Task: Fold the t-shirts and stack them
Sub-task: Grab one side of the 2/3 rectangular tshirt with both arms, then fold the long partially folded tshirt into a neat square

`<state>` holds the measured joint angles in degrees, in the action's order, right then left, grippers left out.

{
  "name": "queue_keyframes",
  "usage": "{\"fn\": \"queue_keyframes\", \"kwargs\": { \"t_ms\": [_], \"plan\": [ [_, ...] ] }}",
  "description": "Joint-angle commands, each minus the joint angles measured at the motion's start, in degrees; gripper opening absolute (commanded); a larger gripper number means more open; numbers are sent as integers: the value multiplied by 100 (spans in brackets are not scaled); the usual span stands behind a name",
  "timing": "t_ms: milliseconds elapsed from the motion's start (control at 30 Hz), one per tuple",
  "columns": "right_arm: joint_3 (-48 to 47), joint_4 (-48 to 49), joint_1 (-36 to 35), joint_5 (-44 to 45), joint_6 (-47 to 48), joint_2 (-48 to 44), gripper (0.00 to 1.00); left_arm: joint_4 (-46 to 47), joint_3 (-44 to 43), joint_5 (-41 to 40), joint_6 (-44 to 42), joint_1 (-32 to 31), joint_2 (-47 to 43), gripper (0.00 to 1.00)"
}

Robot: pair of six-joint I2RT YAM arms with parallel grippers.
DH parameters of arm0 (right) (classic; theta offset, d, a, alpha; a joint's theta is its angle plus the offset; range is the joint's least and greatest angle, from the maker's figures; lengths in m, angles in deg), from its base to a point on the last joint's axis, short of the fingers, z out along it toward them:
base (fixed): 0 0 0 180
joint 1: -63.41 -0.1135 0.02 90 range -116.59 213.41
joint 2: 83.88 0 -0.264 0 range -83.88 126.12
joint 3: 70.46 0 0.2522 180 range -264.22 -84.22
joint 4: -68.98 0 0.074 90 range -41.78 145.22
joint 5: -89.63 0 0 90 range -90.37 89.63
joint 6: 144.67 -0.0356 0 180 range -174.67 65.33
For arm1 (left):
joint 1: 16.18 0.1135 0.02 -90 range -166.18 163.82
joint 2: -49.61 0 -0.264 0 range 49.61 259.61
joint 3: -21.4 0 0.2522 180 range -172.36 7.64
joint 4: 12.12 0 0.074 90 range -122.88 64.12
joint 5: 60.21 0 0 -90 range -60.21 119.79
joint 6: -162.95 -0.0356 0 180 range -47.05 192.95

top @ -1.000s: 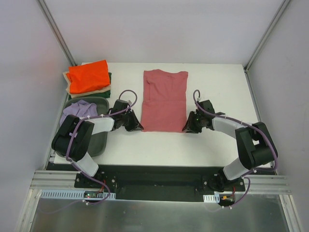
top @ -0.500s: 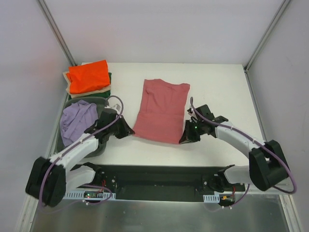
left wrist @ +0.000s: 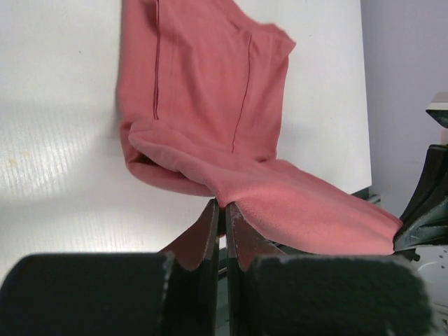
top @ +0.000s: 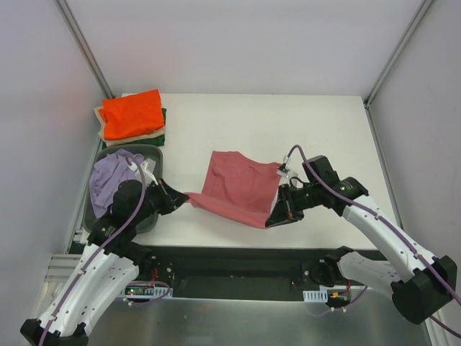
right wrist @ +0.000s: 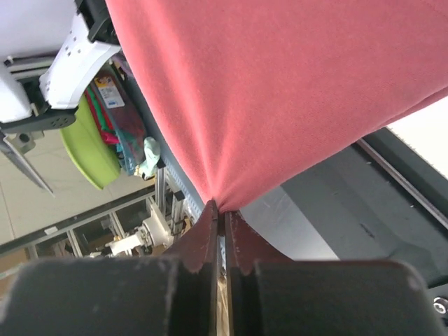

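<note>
The dusty rose-red t-shirt (top: pixel 238 187) lies near the table's front edge, its near hem lifted and stretched between both grippers. My left gripper (top: pixel 184 197) is shut on the hem's left corner; in the left wrist view (left wrist: pixel 224 208) the rose-red t-shirt (left wrist: pixel 210 105) trails away over the table. My right gripper (top: pixel 271 220) is shut on the right corner; in the right wrist view (right wrist: pixel 221 208) the rose-red t-shirt (right wrist: pixel 280 91) hangs taut above it. The lavender t-shirt (top: pixel 112 176) lies in the bin. The orange t-shirt (top: pixel 132 114) tops a stack on the beige t-shirt (top: pixel 130 138) and dark green t-shirt (top: pixel 163 117).
The grey plastic bin (top: pixel 151 216) stands at the table's left edge, beside my left arm. The folded stack sits at the back left corner. The white table (top: pixel 288 122) ends just in front of both grippers; the black frame rail (top: pixel 238 263) runs below.
Both grippers have pulled back toward the front edge with the shirt's near hem, lifting it. The shirt slid toward the arms and now lies shorter and bunched.
</note>
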<state>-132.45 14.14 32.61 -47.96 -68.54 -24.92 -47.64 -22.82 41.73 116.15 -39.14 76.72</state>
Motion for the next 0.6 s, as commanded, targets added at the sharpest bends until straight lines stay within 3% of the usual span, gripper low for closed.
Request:
{"fn": "queue_keyframes", "kwargs": {
  "t_ms": [0,233,567],
  "plan": [
    [-266,-620,-22,-593,7,-367,2,-294,-452,-236,-128,2,-232,0],
    [-336,-612,5,-339,-20,-552,1,-294,-654,-333,-198,2,65,0],
    [-381,-121,716,312,-116,-403,1,505,-1137,-790,-329,2,1593,0]
  ]
}}
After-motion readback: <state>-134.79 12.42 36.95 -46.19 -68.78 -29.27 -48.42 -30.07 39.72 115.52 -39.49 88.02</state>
